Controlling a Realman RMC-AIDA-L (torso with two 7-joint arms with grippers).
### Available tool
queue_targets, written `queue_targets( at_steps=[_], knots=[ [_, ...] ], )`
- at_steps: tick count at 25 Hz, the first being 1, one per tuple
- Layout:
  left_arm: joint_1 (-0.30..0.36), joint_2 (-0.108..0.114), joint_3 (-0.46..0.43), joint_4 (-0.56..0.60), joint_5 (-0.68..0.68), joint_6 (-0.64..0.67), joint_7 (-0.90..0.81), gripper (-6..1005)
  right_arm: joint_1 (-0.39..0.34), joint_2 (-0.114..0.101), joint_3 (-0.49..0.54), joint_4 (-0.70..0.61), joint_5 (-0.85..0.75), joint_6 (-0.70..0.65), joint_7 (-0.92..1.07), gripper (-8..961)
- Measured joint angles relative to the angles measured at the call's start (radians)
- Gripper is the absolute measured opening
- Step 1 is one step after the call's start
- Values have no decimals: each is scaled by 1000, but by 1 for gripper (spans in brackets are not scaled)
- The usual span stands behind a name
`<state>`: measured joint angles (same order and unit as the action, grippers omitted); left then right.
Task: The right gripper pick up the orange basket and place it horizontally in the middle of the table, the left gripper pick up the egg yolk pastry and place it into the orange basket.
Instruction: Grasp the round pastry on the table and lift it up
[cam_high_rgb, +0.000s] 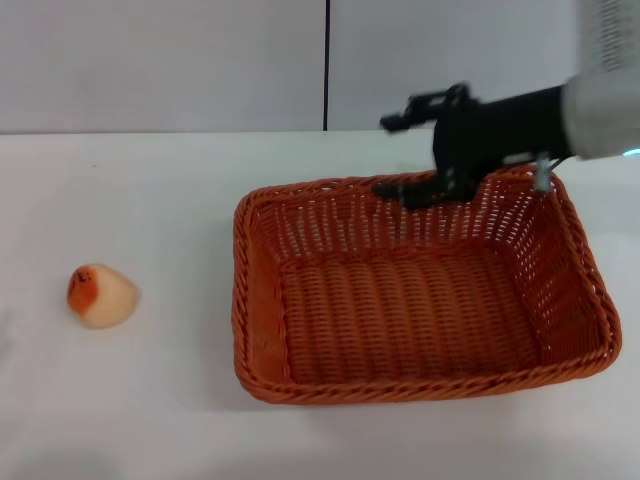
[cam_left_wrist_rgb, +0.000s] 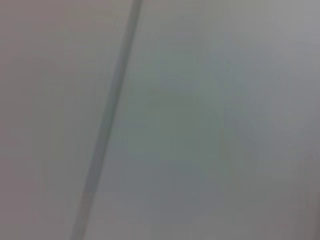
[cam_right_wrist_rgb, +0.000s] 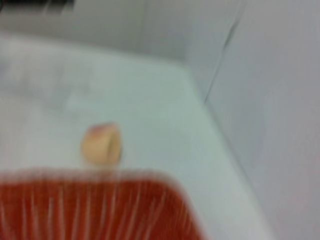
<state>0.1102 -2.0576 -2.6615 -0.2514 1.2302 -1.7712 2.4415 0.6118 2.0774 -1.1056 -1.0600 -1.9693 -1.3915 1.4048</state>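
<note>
You have the orange basket (cam_high_rgb: 420, 300) on the table (cam_high_rgb: 180, 200), right of centre. The egg yolk pastry (cam_high_rgb: 100, 296) lies well apart to its left. The right gripper (cam_high_rgb: 425, 160) hangs over the basket's far rim.

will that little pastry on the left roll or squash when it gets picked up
The egg yolk pastry looks rounded and cone-like, resting on the bare table, so a nudge could probably roll it. Its soft, baked look suggests it may dent under firm jaws. It seems small, likely light.
</note>
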Motion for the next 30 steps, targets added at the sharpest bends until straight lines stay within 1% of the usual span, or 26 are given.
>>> queue_targets(
  at_steps=[1, 2, 3, 4, 5, 6, 7, 8, 9, 11, 12, 13, 14, 15, 16, 17, 18, 19, 21, 23, 24, 25, 26, 30],
  knots=[
    [0, 1, 12, -32, 25, -2, -16, 847, 0, 0, 0, 0, 0, 0, 0, 661],
    [-1, 3, 24, -73, 63, -3, -41, 847, -47, 0, 1, -55, 77, -18, 14, 680],
    [-9, 4, 34, -142, 131, -4, -94, 847, -150, -1, 3, -148, 242, -43, 26, 700],
    [-19, 5, 36, -184, 173, -2, -126, 847, -150, -1, 3, -148, 242, -43, 26, 720],
    [-19, 5, 36, -184, 173, -2, -126, 847, -186, 1, 4, -174, 303, -46, 26, 739],
    [-31, 5, 36, -222, 219, 2, -153, 847, -281, 5, 10, -206, 455, -58, 16, 759],
    [-41, 5, 36, -242, 248, 5, -166, 847, -324, 6, 13, -206, 528, -66, 10, 759],
    [-69, 5, 35, -283, 322, 14, -196, 847, -359, 6, 15, -200, 588, -77, 5, 759],
    [-69, 5, 35, -283, 322, 14, -196, 847, -359, 6, 15, -200, 588, -77, 5, 759],
    [-105, 5, 29, -310, 391, 25, -223, 847, -423, 6, 25, -174, 704, -110, 1, 759],
    [-124, 4, 28, -317, 424, 34, -232, 847, -448, 7, 32, -158, 745, -133, -4, 759],
    [-153, 2, 30, -319, 459, 57, -238, 847, -494, 8, 46, -114, 825, -193, -28, 759],
    [-153, 2, 30, -319, 459, 57, -238, 846, -494, 8, 46, -114, 825, -193, -28, 759],
    [-169, 1, 33, -317, 472, 75, -238, 846, -525, 8, 53, -56, 903, -253, -66, 759],
    [-185, 0, 35, -312, 489, 97, -236, 846, -525, 8, 53, -56, 903, -253, -66, 759],
    [-197, -2, 37, -307, 505, 116, -234, 846, -540, 7, 55, -23, 942, -281, -87, 759],
    [-227, -5, 44, -300, 538, 153, -232, 846, -563, 6, 64, 33, 1001, -335, -118, 759],
    [-227, -5, 44, -300, 538, 153, -232, 846, -563, 6, 64, 33, 1001, -335, -118, 759],
    [-250, -6, 58, -294, 559, 193, -243, 846, -574, 5, 79, 67, 1023, -367, -128, 759],
    [-250, -6, 58, -294, 559, 193, -243, 846, -580, 6, 102, 111, 1031, -404, -132, 759],
    [-273, -5, 85, -292, 581, 252, -276, 846, -581, 6, 109, 121, 1031, -413, -132, 759],
    [-273, -5, 85, -292, 581, 252, -276, 846, -581, 6, 109, 121, 1031, -413, -132, 759],
    [-278, -6, 98, -294, 585, 284, -278, 846, -582, 6, 114, 130, 1032, -419, -132, 759],
    [-278, -6, 98, -294, 585, 284, -278, 846, -591, 5, 126, 145, 1032, -424, -133, 759]
  ],
)
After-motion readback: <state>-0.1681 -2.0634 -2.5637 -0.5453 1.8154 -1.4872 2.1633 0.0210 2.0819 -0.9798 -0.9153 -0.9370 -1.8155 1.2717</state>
